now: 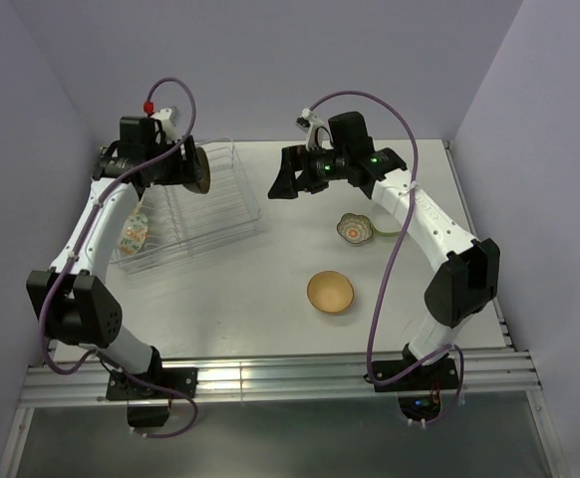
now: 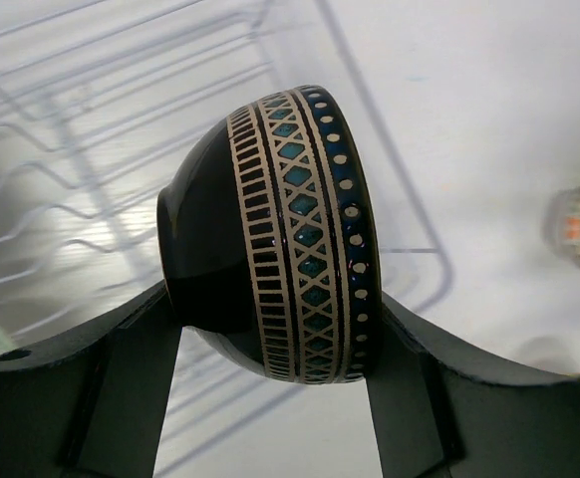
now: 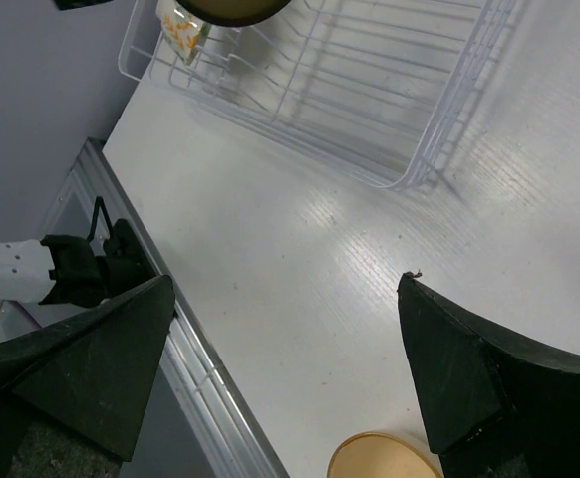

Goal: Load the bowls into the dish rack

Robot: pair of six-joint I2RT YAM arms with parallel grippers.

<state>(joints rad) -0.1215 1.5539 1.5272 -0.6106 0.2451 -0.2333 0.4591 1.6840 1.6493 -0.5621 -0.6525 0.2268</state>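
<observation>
Dark bowl (image 2: 270, 239) held over the dish rack (image 1: 225, 204)

On the table (image 1: 270, 319) the rack lies at 10 o'clock, and a flowered bowl (image 1: 134, 232) stands on edge in its 7 o'clock corner, half hidden by the left arm. The left hand (image 2: 275, 304) pinches the dark bowl on its side above the rack's far end. The right hand (image 3: 285, 289) hangs spread at 12 o'clock. The tan bowl (image 1: 330, 292) sits at 5 o'clock and the scalloped bowl (image 1: 353, 229) at 3 o'clock.

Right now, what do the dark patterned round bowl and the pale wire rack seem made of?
Dark patterned bowl: probably glazed ceramic; glossy, with painted teal-and-cream bands. Pale wire rack: thin rods, perhaps coated metal or clear plastic; I cannot tell which.
</observation>
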